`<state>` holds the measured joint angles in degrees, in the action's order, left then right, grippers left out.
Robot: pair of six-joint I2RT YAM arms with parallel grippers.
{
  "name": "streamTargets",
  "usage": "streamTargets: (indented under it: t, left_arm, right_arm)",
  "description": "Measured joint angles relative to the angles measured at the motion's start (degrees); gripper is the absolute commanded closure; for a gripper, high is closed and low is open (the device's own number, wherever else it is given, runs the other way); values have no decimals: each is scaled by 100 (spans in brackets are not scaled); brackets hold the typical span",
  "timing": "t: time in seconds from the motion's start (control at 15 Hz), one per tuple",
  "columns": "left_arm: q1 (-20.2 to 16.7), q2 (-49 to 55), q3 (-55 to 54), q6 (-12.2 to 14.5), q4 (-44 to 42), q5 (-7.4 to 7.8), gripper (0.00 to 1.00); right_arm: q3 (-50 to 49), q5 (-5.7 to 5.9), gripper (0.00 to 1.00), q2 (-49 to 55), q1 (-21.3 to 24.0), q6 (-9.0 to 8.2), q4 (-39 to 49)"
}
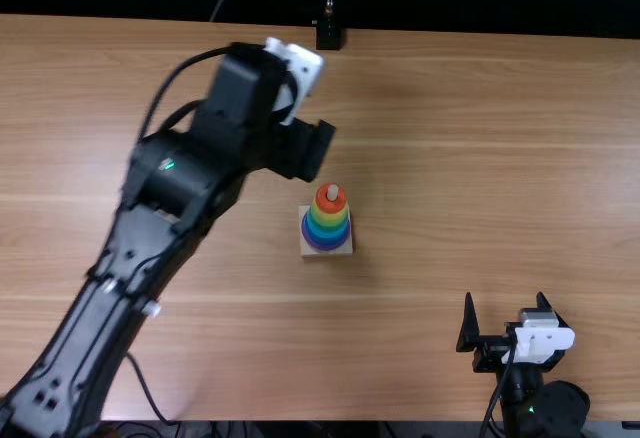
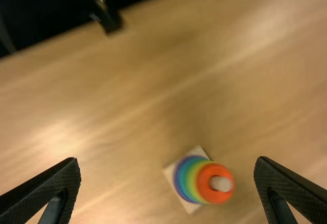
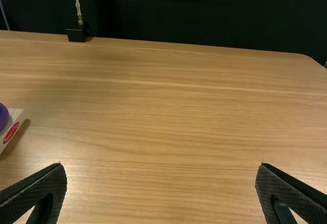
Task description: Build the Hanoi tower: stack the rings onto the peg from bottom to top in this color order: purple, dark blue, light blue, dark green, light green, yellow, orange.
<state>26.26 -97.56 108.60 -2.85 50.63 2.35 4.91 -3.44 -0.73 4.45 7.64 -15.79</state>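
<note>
Neatly, smooth tapering rings on a square pale wooden base.

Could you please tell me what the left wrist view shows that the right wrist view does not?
Left wrist view: the topmost orange ring and the peg.
Right wrist view: a red label on the base and a rounded far corner of the table.
Both: the base, the table, the purple ring, the black stand, and open fingers (left gripper, right gripper).

Bright tabletop, pale glare in both wrist views, soft faint shadows; left wrist view blurred.
</note>
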Motion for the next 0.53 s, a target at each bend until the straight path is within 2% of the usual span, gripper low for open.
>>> streamTargets:
  t: [0.2, 0.33, 0.53]
  left_arm:
    - [-1110, 1891, -2524, -4, -1792, -66, 0]
    - [-1596, 2962, -4000, -15, -2876, -87, 0]
    - [-2111, 4559, -5713, -17, -3206, -90, 0]
  right_arm:
    - [0, 0, 0, 0, 0, 2, 0]
    - [0, 0, 0, 0, 0, 0, 0]
    - [2, 0, 0, 0, -2, 0, 2]
